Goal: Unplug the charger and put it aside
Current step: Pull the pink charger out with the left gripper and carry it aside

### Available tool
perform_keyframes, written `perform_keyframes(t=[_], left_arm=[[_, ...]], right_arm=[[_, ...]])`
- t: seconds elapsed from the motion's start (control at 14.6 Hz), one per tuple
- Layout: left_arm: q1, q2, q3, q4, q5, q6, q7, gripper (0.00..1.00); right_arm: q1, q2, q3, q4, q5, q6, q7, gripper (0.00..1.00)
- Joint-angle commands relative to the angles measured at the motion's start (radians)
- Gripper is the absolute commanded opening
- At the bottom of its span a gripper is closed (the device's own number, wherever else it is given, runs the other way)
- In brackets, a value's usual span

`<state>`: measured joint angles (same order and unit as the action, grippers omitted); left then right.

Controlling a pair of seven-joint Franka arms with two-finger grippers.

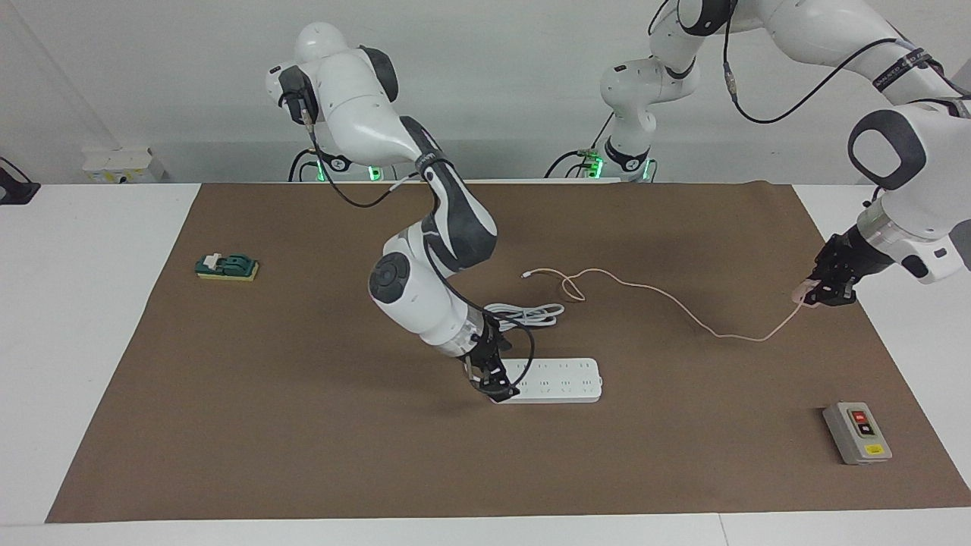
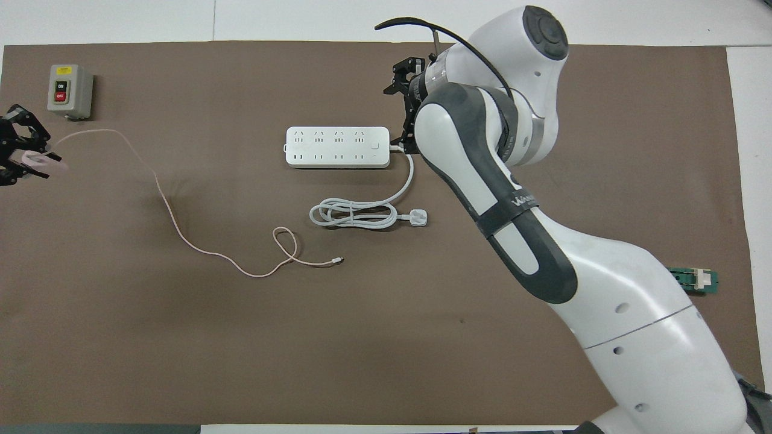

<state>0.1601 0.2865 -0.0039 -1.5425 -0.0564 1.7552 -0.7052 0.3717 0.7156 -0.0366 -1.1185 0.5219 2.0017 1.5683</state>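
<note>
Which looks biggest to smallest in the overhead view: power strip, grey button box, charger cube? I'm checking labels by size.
1. power strip
2. grey button box
3. charger cube, held up by the left gripper, so nearer the camera, yet smallest.

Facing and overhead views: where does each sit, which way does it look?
Facing: high across the table, looking at the robots; only the right arm shows whole, right gripper at the long white power strip, left gripper holding the pale pink cube charger.
Overhead: above the robots' end, looking forward and down; right arm, left gripper.
Shared: strip, charger, grey button box.
</note>
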Motion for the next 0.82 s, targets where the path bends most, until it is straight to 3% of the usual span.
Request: perform_keyframes(t=[0.0,0.14,0.21,0.34,0.41,0.76], left_arm=[[-0.013,-0.085,0.002,-0.155,-0.006,0.084,0.092,0.00],[-0.014,-0.104,0.002,-0.205,-0.006,0.101,0.127,0.00],[-0.014,-0.109,0.002,-0.212,-0.006,0.098,0.153,0.09],[-0.014,-0.121,0.002,-0.240,-0.006,0.099,0.170,0.95],[-0.017,-0.124,-0.001,-0.243,-0.006,0.096,0.167,1.00],[-0.054,-0.113,0.002,-0.213,0.015,0.092,0.200,1.00]], right_arm=[[-0.045,-0.090,0.003,-0.038,-0.051,-0.108,-0.152,1.00],[-0.088,-0.145,-0.002,-0.044,-0.097,-0.200,-0.281,1.00],[-0.106,-0.174,-0.002,-0.053,-0.120,-0.233,-0.351,1.00],[-0.155,-0.247,-0.002,-0.090,-0.170,-0.291,-0.523,1.00],[-0.171,-0.268,-0.002,-0.098,-0.189,-0.308,-0.590,1.00],[-0.252,-0.321,-0.002,-0.101,-0.267,-0.395,-0.945,1.00]])
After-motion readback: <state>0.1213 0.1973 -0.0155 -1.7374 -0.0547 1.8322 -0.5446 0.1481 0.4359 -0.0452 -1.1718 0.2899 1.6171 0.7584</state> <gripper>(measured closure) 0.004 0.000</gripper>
